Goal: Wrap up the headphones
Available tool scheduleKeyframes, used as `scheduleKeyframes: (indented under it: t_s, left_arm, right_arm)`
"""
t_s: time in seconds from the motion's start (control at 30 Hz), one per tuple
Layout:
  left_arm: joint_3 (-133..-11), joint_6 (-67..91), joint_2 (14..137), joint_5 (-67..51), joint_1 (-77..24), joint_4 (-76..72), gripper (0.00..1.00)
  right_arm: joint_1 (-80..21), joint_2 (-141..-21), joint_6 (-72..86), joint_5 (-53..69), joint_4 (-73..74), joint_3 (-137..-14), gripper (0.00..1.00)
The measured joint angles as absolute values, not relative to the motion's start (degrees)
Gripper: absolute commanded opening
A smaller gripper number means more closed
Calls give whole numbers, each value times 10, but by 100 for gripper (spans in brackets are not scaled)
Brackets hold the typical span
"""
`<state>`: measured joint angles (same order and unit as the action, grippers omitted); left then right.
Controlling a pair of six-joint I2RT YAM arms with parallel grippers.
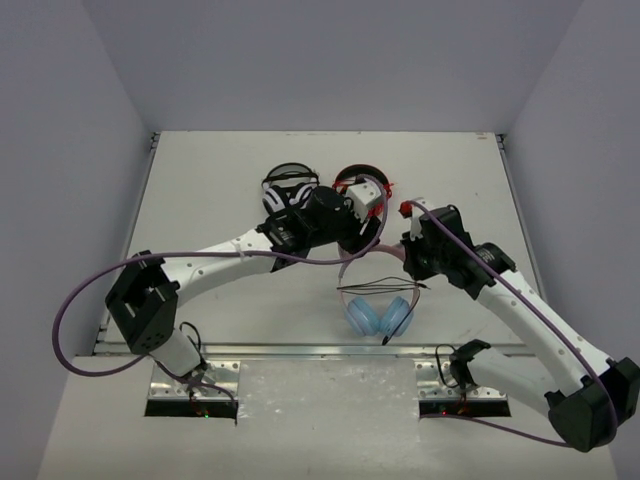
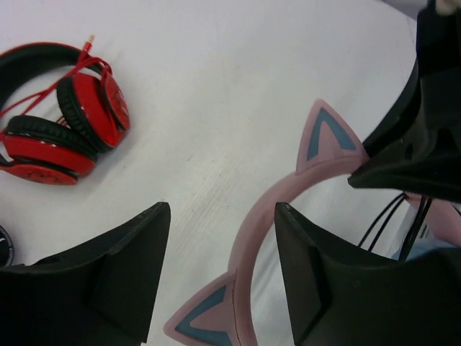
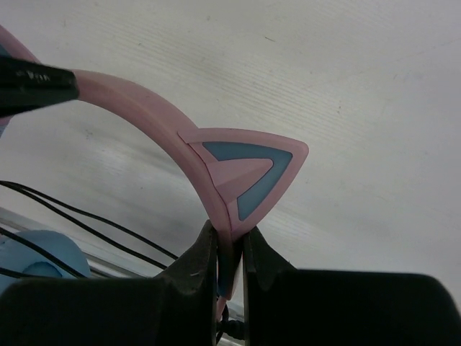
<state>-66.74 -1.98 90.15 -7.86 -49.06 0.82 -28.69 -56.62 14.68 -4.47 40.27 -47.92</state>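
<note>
Your right gripper (image 3: 230,270) gripped the pink cat-eared headphones with blue cups (image 1: 378,315) by the band, cups lying near the front edge. Your left gripper (image 2: 222,267) gaped, straddling that band. Bare white tabletop (image 2: 238,94) separated it from the red-and-black headphones (image 2: 65,119).

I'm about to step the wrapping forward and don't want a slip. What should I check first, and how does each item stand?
1. Right gripper pinching the pink headband of the headphones beside a cat ear: ok.
2. Left gripper open, headband between its fingers: ok.
3. Cable fully wound: cannot tell; strands cross above the ear cups.
4. Red headphones apart from the headband: ok.
</note>
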Motion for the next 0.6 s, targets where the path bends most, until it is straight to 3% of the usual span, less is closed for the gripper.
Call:
scheduleKeyframes:
  t_s: [0.33,0.4,0.43,0.6]
  left_arm:
    - [-713,37,884,59,-491,14,74]
    - [-713,72,857,115,-490,44,83]
    - [-712,90,842,137,-488,60,100]
    - [-664,180,714,216,-483,135,100]
  right_arm:
    - [-253,-608,126,-42,373,-476,1]
    - [-206,-636,113,-24,373,-485,1]
    - [-182,-649,108,-12,375,-492,1]
    - [-67,-729,80,39,372,-564,1]
